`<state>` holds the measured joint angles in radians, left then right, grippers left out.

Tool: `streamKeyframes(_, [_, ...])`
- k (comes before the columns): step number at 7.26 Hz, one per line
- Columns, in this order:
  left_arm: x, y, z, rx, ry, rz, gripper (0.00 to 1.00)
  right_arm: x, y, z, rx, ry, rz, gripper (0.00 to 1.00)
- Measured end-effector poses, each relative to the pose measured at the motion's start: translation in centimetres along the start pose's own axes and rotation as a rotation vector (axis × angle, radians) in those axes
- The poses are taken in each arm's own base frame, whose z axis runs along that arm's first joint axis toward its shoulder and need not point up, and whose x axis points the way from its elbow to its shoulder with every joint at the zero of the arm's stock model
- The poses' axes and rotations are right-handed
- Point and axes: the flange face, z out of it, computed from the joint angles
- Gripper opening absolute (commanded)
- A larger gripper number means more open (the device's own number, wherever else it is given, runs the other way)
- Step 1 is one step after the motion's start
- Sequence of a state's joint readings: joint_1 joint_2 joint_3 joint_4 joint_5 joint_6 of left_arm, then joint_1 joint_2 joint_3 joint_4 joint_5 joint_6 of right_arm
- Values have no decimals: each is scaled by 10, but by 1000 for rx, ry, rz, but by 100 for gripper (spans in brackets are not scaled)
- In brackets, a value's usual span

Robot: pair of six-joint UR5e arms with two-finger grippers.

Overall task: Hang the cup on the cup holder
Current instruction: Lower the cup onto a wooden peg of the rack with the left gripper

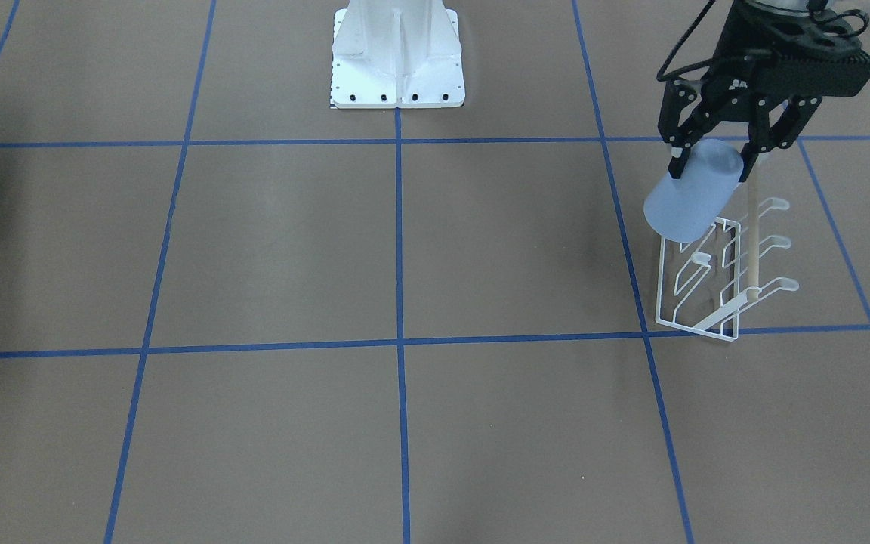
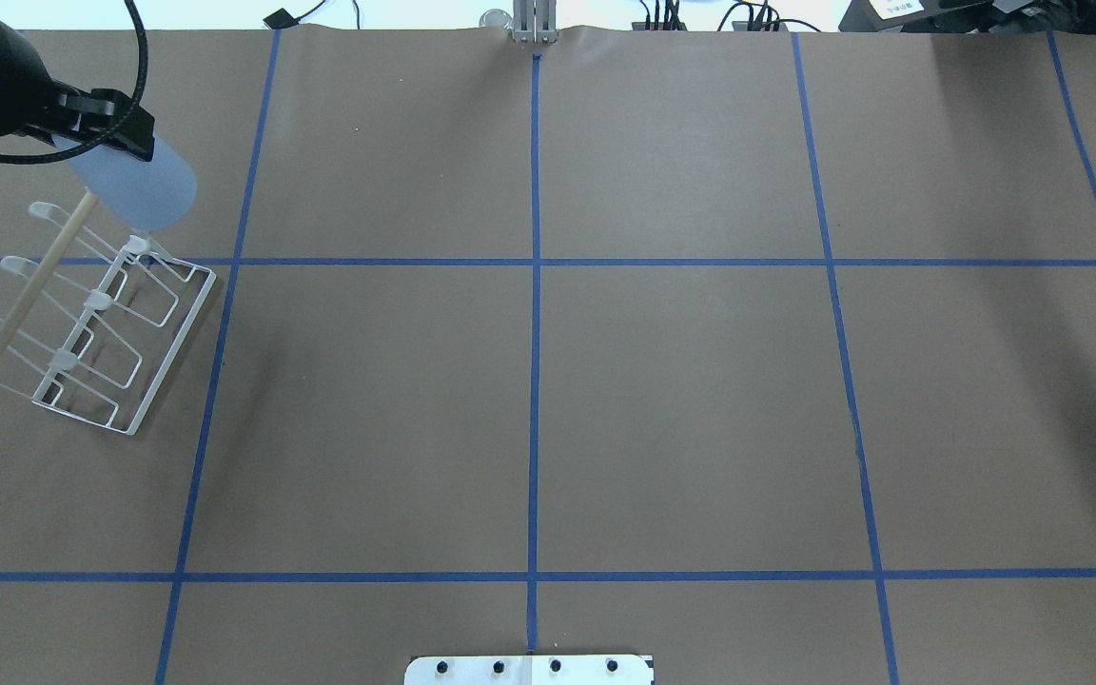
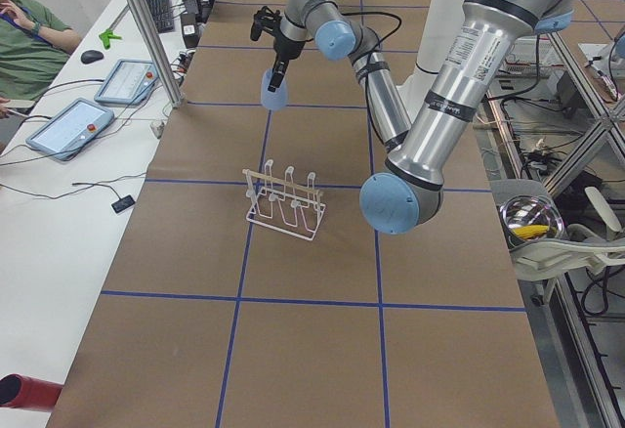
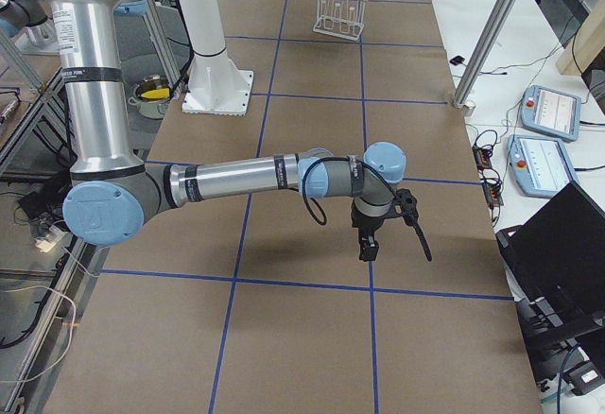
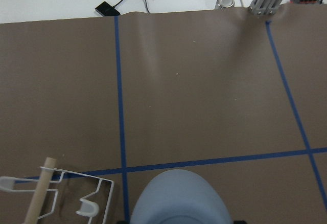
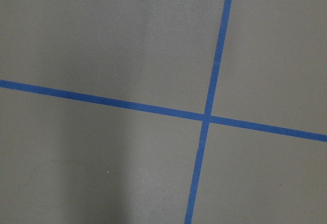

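My left gripper (image 1: 711, 162) is shut on the light blue cup (image 1: 688, 200) and holds it tilted in the air, mouth down and outward, well above one end of the white wire cup holder (image 1: 714, 279). The cup's rim is still well clear above the prongs. In the overhead view the cup (image 2: 134, 185) hangs at the far end of the holder (image 2: 101, 333), next to its wooden dowel (image 2: 29, 285). The left wrist view shows the cup (image 5: 179, 198) and a corner of the holder (image 5: 66, 193). My right gripper (image 4: 369, 244) hovers low over bare table; I cannot tell whether it is open.
The white robot mounting base (image 1: 397, 68) stands at the table's middle edge. Blue tape lines divide the brown table. Tablets (image 3: 73, 125) and cables lie on the side bench, where a person (image 3: 29, 27) sits.
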<state>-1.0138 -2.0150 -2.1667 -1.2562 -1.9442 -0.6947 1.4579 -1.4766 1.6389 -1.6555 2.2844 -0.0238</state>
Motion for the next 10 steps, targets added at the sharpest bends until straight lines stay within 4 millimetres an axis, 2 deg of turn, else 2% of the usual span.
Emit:
streamKeyframes(3, [-16, -28, 59, -86, -73, 41, 0, 2, 4, 3, -13, -10, 16, 100])
streamKeyframes(5, [-23, -38, 88, -100, -78, 44, 0, 0, 4, 3, -11, -27, 18, 100])
streamKeyframes(7, [-26, -36, 92, -108, -72, 42, 0, -2, 4, 1, -9, -34, 17, 100])
streamKeyframes(10, [-33, -17, 89, -146, -32, 34, 0, -2, 5, 0, -7, -35, 16, 100])
